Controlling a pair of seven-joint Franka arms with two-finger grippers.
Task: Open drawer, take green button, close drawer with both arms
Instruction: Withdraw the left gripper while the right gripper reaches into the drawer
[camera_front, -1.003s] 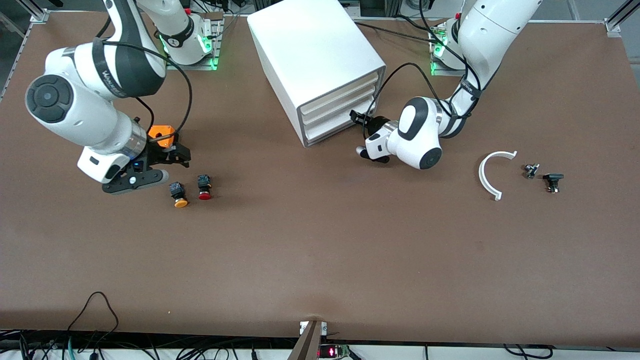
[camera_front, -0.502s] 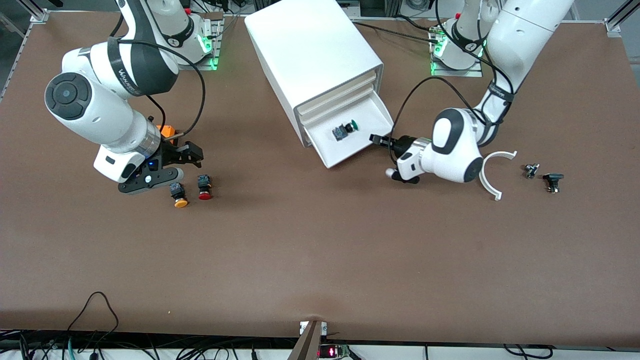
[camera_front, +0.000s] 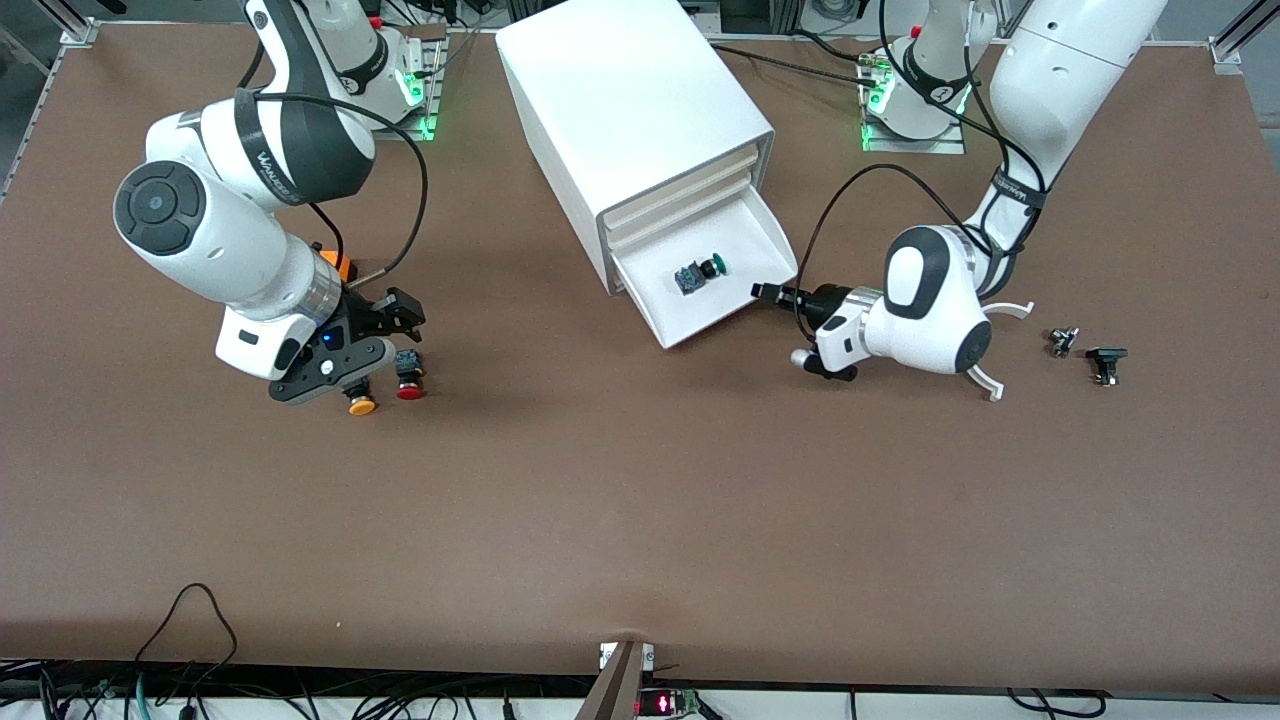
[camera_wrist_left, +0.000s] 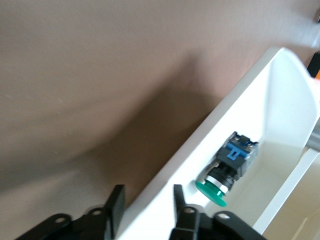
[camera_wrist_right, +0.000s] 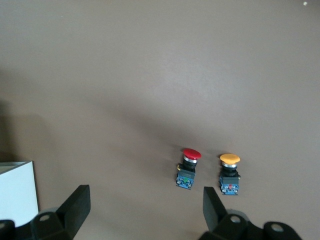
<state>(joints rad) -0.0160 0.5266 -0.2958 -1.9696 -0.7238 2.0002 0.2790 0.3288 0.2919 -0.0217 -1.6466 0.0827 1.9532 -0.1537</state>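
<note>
We see the green-capped button (camera_front: 703, 272) lying on its side in the pulled-out lowest drawer (camera_front: 745, 305) of the white cabinet (camera_front: 620, 110). The left pincer (camera_front: 768, 292) straddles the drawer's front wall, fingers parted. The right pincer (camera_front: 392, 318) hangs wide open over the orange-capped button (camera_front: 360, 402) and red-capped button (camera_front: 408, 385) on the worktop (camera_front: 640, 500).

Brown table (camera_front: 640, 500) — cabinet (camera_front: 620, 110), orange button (camera_front: 361, 404), red button (camera_front: 408, 388), white arc (camera_front: 990, 385).
</note>
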